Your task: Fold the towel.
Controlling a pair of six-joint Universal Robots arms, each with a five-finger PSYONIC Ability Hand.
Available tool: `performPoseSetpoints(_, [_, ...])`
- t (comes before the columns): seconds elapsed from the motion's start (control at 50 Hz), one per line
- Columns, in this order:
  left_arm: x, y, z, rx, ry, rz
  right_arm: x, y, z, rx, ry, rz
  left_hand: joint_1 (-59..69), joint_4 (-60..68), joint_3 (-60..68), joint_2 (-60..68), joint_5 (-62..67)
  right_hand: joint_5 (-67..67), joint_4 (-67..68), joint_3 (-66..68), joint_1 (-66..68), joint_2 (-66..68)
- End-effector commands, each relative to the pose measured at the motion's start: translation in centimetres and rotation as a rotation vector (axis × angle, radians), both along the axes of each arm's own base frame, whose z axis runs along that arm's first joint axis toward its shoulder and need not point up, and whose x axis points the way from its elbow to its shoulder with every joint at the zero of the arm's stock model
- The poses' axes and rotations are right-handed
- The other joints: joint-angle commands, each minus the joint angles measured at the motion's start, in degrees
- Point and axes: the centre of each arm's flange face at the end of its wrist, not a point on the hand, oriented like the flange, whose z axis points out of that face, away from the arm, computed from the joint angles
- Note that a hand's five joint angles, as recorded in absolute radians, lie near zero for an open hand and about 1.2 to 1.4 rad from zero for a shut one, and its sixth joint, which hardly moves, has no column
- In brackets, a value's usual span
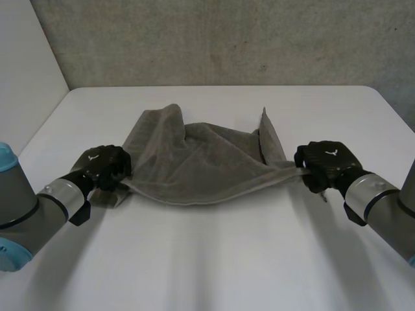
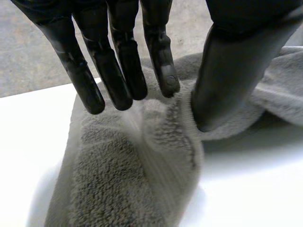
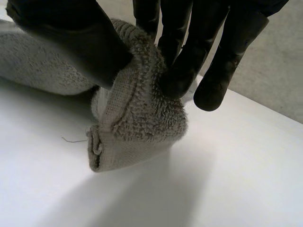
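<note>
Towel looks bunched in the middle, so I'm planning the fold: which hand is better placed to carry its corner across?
Probably the right hand: its thumb and fingers pinch a towel corner firmly, with the cloth bunched between them. The left hand pinches its corner too, but its hold looks looser.

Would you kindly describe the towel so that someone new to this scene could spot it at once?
On the white table, look between the two black robot hands. The grey towel stretches rumpled across that space, one end pinched by the left robot hand and the other by the right robot hand. It is the only soft, terry-looped thing there.
</note>
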Motion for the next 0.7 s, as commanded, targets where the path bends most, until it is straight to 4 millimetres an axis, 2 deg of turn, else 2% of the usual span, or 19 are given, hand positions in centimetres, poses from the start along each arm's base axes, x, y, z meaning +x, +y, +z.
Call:
performPoseSetpoints(0.02, [0.4,-0.2,-0.4,0.003,-0.013,0.043,-1.8,-1.5,1.2,-0.034,-0.016,-0.065,-6.75,-7.24,-7.53,-7.05,-6.33,2.85,3.59,3.72,2.59,5.44])
performPoseSetpoints(0.06, [0.5,-0.3,-0.4,0.005,-0.016,0.051,-2.7,-1.9,2.4,-0.066,-0.02,-0.095,-6.92,-7.41,-7.7,-7.22,-6.49,2.85,3.59,3.72,2.59,5.44])
performPoseSetpoints(0.14, [0.3,-0.1,-0.5,0.009,-0.02,0.054,-3.5,-2.3,2.9,-0.081,-0.021,-0.121,-7.08,-7.58,-7.87,-7.39,-6.66,2.85,3.59,3.72,2.59,5.44])
performPoseSetpoints(0.28, [-0.2,0.3,-1.0,0.03,-0.013,0.038,-3.7,-2.1,2.7,-0.066,-0.02,-0.124,-6.92,-7.41,-7.7,-7.22,-6.49,2.85,3.59,3.72,2.59,5.44])
performPoseSetpoints(0.46, [-2.2,2.0,-1.4,0.055,-0.013,-0.027,-3.6,-1.9,2.5,-0.057,-0.021,-0.116,-7.08,-7.58,-7.87,-7.39,-6.66,2.85,3.59,3.72,2.59,5.44])
performPoseSetpoints(0.62, [-2.2,2.1,-2.2,0.062,-0.028,-0.03,-3.8,-2.3,2.9,-0.072,-0.023,-0.123,-6.92,-7.41,-7.7,-7.22,-6.49,2.85,3.59,3.72,2.59,5.44])
performPoseSetpoints(0.7, [-2.0,1.6,-2.1,0.051,-0.039,0.001,-4.6,-2.9,3.0,-0.076,-0.024,-0.15,-6.08,-6.57,-6.86,-6.38,-5.65,2.85,3.59,3.72,2.59,5.44])
